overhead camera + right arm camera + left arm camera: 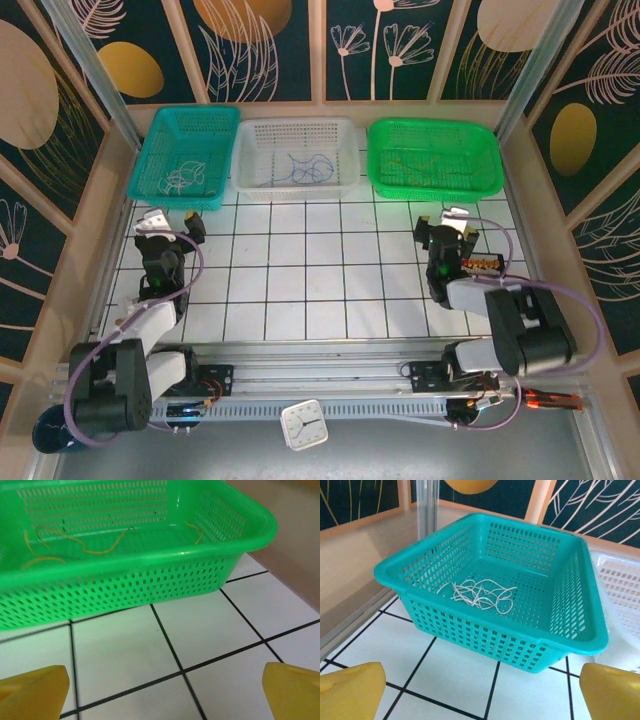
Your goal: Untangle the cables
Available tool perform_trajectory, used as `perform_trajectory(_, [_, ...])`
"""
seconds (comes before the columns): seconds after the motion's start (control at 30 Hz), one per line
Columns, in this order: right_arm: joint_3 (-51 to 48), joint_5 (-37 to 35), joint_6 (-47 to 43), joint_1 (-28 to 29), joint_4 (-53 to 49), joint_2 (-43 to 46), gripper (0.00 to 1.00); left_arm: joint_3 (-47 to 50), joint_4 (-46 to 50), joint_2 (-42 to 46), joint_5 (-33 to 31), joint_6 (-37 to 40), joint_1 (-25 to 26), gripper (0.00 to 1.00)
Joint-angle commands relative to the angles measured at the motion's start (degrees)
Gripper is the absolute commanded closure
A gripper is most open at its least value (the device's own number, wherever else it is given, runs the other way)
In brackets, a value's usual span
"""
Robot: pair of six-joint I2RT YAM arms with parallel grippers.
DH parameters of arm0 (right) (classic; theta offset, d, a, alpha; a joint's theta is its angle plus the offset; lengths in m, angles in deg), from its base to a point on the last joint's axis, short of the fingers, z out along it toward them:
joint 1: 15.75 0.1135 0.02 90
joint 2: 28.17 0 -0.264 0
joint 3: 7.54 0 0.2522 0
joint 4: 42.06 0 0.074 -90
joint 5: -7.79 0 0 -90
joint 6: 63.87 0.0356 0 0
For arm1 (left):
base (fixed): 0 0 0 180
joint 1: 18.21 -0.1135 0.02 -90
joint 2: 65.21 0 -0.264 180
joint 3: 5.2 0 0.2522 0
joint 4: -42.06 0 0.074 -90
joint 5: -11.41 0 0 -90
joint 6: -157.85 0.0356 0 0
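Along the far edge of the white tiled desk point(320, 270) we find each wire lying apart in its own container. The thin whitish cable point(480, 595) lies in a loose tangle on the floor of the teal perforated plastic basket point(470, 625) on the left. The thin blue cable point(305, 170) curls in the white perforated plastic basket point(295, 122) in the middle. The thin yellowish cable point(100, 549) lies as a few separate strands in the green perforated plastic basket point(250, 537) on the right. Our left tool point(480, 692) stands wide, gripping nothing, its yellow fingertips point(350, 690) well apart over the tiles just before the teal basket. Our right tool point(160, 692) stands just as wide and empty before the green basket.
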Motion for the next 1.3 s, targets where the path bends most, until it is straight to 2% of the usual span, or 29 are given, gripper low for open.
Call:
perform_trajectory(0.0, [-2.3,0.5,-8.0,-1.0,19.4,-3.0,0.01,4.4,-14.5,-4.2,-0.5,0.5,0.1,0.01])
perform_trajectory(0.1, [-5.4,7.6,-7.7,-4.0,27.9,-4.4,0.01,5.8,-23.0,-9.1,-0.6,0.3,0.1,0.01])
perform_trajectory(0.17, [-8.0,7.1,-6.5,-5.1,34.4,-5.7,0.01,4.9,-25.0,-11.4,0.3,2.1,0.2,0.01])
perform_trajectory(0.27, [-9.0,5.1,-6.2,-4.9,33.0,-2.5,0.01,5.3,-30.4,-15.5,0.7,3.6,0.3,0.01])
perform_trajectory(0.33, [-8.0,8.9,-5.8,-5.6,28.4,-0.5,0.01,6.4,-36.0,-18.9,0.7,4.0,0.7,0.01])
perform_trajectory(0.4, [-8.7,12.9,-5.5,-7.0,31.6,-3.1,0.01,6.4,-39.5,-22.8,0.2,5.0,1.7,0.01])
perform_trajectory(0.43, [-9.6,14.2,-5.5,-7.6,37.4,-6.5,0.01,5.6,-40.5,-23.8,0.4,5.7,2.3,0.01])
perform_trajectory(0.47, [-9.5,14.9,-5.4,-8.0,39.0,-7.4,0.01,4.1,-35.5,-22.6,1.2,6.7,2.8,0.01])
perform_trajectory(0.53, [-8.1,21.6,-2.8,-11.1,32.4,-6.1,0.01,2.7,-33.6,-23.2,3.0,8.1,3.3,0.01])
perform_trajectory(0.6, [-7.3,23.9,-2.4,-12.7,37.5,-11.2,0.01,1.8,-31.1,-22.9,4.0,9.5,3.9,0.01])
perform_trajectory(0.63, [-4.6,27.2,-1.1,-14.2,26.8,-8.2,0.01,1.7,-31.4,-23.3,4.3,9.7,4.0,0.01])
perform_trajectory(0.67, [-5.3,28.7,-0.8,-14.9,29.5,-9.3,0.01,1.5,-30.8,-23.0,4.4,9.6,4.0,0.01])
perform_trajectory(1.0, [-5.9,26.0,-2.1,-13.3,31.6,-9.6,0.01,1.4,-30.6,-23.3,4.7,9.6,4.0,0.01])
perform_trajectory(1.07, [-5.1,28.7,-1.4,-14.6,29.7,-9.5,0.01,1.3,-30.6,-23.3,4.7,9.6,3.9,0.01])
perform_trajectory(1.27, [-6.0,27.3,-2.2,-13.7,31.4,-9.5,0.01,1.5,-30.8,-23.1,4.5,9.6,4.0,0.01])
